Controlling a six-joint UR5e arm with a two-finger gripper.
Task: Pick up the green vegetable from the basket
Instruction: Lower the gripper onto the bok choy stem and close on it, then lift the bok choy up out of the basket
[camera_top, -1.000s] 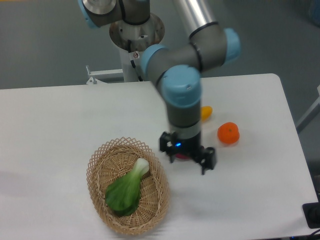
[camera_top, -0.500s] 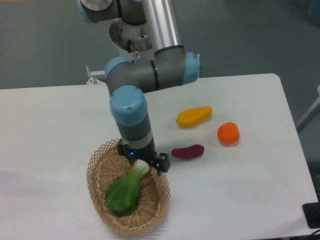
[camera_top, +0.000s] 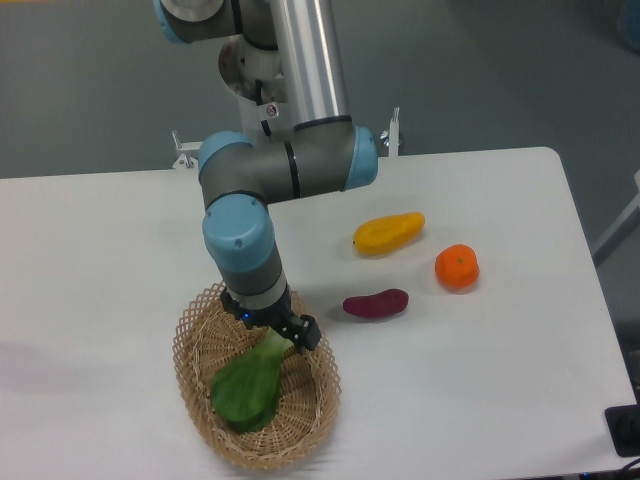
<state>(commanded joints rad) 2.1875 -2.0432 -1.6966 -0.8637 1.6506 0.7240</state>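
Note:
The green vegetable (camera_top: 247, 386) lies inside the tan woven basket (camera_top: 309, 412) at the front left of the table, its broad leaf toward the front and its pale stem pointing up-right. My gripper (camera_top: 272, 331) hangs down over the stem end, still well above the table top. The wrist body hides most of the fingers, so I cannot tell whether they touch or grip the stem. One dark fingertip (camera_top: 308, 335) shows to the right of the stem.
A purple sweet potato (camera_top: 376, 303) lies just right of the basket. Farther back are a yellow mango-like fruit (camera_top: 389, 232) and an orange (camera_top: 456, 267). The arm's elbow (camera_top: 285, 170) reaches over the table's middle from the base at the back.
The arm swung left from above the purple sweet potato to the basket, then dropped lower over the vegetable's stem. The vegetable has not visibly moved.

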